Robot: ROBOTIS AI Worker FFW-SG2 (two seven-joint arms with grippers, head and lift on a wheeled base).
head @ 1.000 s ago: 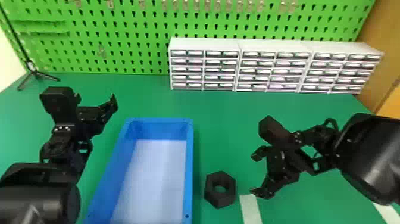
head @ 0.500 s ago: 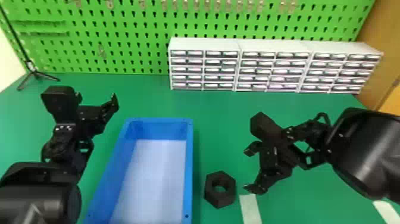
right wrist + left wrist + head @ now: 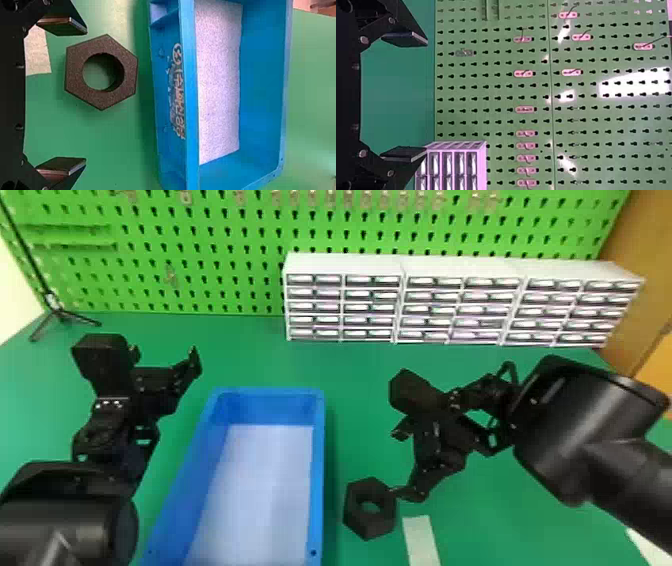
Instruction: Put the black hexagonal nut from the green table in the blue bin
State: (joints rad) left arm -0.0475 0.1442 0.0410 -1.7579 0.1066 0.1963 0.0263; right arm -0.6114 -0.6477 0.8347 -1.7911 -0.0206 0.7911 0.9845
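Nut [image 3: 362,529] lies on the table [image 3: 480,515] in the head view, beside the blue bin [image 3: 318,470], well short of the far edge; the right gripper [image 3: 404,462] is nearer, 1 fingertip [image 3: 414,493] by it. The left gripper [image 3: 165,351] sits beside the bin. Left wrist view: 2 fingers apart, nothing between. Right wrist view: 2 fingers apart, nut ahead, off-centre; a shift robot-ward seems needed. Printed characters [image 3: 178,91] mark the bin's side.

both arms [image 3: 635,480] are black, with glossy rounded housings [image 3: 565,435] and small round screws [image 3: 363,40].
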